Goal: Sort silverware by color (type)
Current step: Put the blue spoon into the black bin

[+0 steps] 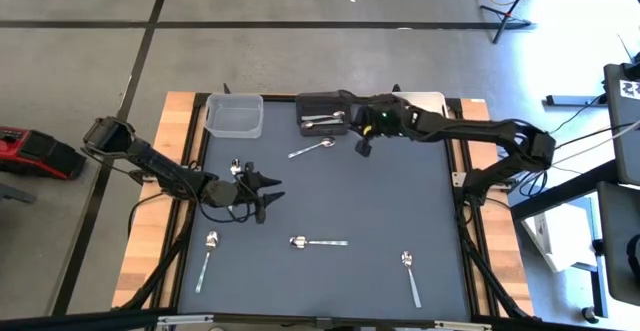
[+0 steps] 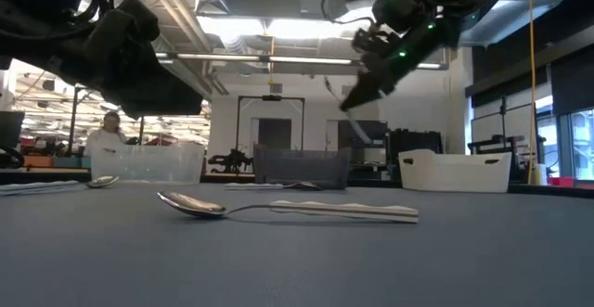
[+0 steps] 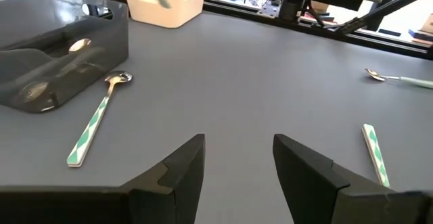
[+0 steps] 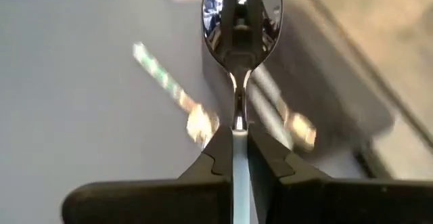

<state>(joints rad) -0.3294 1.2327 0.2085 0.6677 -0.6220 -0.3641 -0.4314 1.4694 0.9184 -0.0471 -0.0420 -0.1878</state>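
Several spoons lie flat on the grey mat: one (image 1: 312, 149) near the black bin (image 1: 322, 111), one (image 1: 237, 168) by my left arm, and others (image 1: 318, 242) toward the near edge. The black bin holds spoons (image 1: 322, 121). My right gripper (image 1: 362, 147) hangs above the mat just in front of that bin, shut on a spoon (image 4: 240, 14) with a shiny bowl. My left gripper (image 3: 237, 163) stands open low over the mat's left part (image 1: 268, 193), nothing between its fingers. A green-and-white-handled spoon (image 3: 95, 119) lies ahead of it. My right gripper pinches the spoon's pale handle (image 4: 238, 149) between its two fingers. The fingers lie along the spoon, and its bowl (image 4: 240, 11) sticks out beyond the fingertips. The gripper slants downward, and the spoon is lifted clear of the mat.
A clear bin (image 1: 235, 114) stands at the far left and a white bin (image 1: 430, 99) at the far right, partly under my right arm. Three spoons (image 1: 207, 256) (image 1: 411, 274) lie near the front edge. The mat's middle (image 1: 350, 196) is bare.
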